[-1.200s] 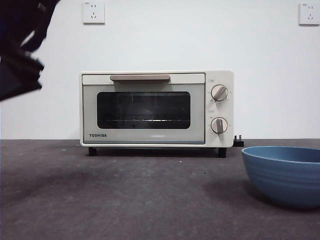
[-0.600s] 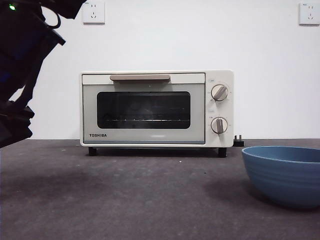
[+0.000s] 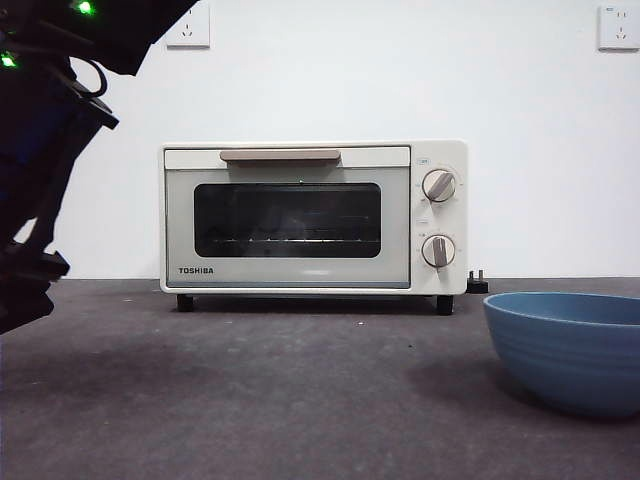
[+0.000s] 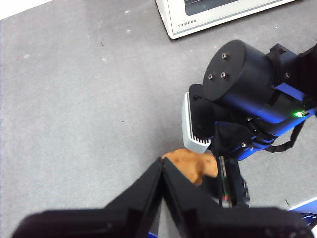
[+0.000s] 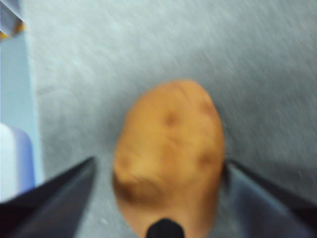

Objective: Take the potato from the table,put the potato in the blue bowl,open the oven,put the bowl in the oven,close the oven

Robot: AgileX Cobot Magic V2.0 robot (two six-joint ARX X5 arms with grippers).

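The orange-tan potato [image 5: 171,153] lies on the dark grey table [image 3: 300,400], out of the front view. My right gripper [image 5: 159,161] is open, with one jaw on each side of the potato. From the left wrist view, the potato [image 4: 190,161] peeks out under the right arm's wrist [image 4: 242,84]. My left gripper [image 4: 162,161] is shut and empty, hanging high above the table. The blue bowl [image 3: 570,345] stands empty at the front right. The cream oven [image 3: 300,215] stands at the back with its door shut.
A big dark arm with green lights [image 3: 40,150] fills the left edge of the front view. Two wall sockets [image 3: 187,25] sit high on the white wall. A black plug [image 3: 478,280] lies by the oven's right foot.
The dark arm at the left of the front view has come down and further into the picture. The oven and bowl have not moved.
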